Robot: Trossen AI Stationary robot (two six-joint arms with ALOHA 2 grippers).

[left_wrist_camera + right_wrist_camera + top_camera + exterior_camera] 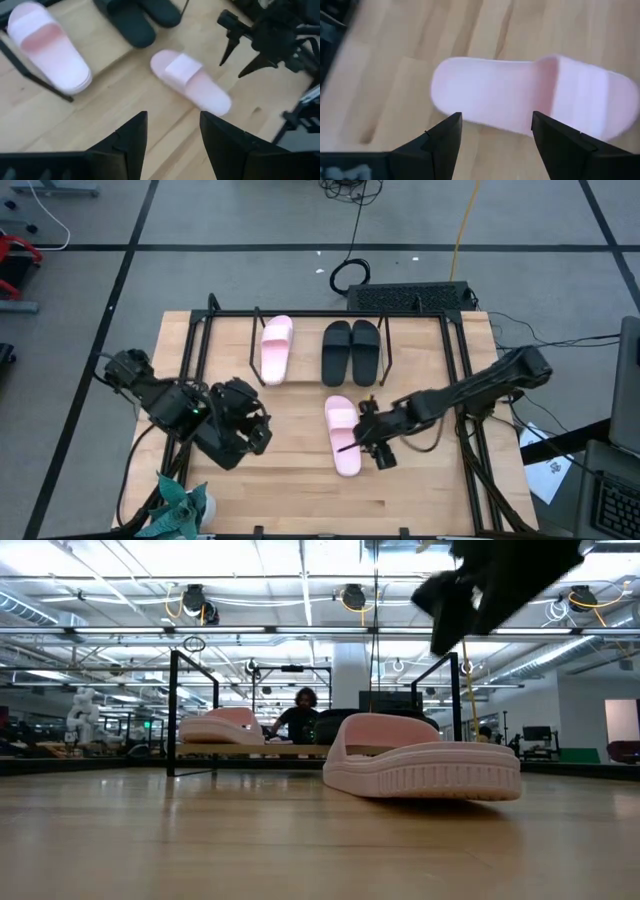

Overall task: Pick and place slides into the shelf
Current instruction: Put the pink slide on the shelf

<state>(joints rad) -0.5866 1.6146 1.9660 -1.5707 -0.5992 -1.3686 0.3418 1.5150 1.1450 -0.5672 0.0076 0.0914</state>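
I'm looking down on the wooden table [300, 480], where the shelf [210, 330] is sitting at the far side, holding one pale pink slide [275, 348] on its left and the black pair [351, 350] side by side beside it. The loose pink slide [342, 435], broad strap toward the shelf, is lying flat on the boards nearer me. The right gripper [362, 442] is hovering at its right edge, fingers spread apart, gripping nothing. The left gripper [262, 423] is waiting left of it, fingers parted. Only the low view is showing a person [298, 712] beyond the shelf.
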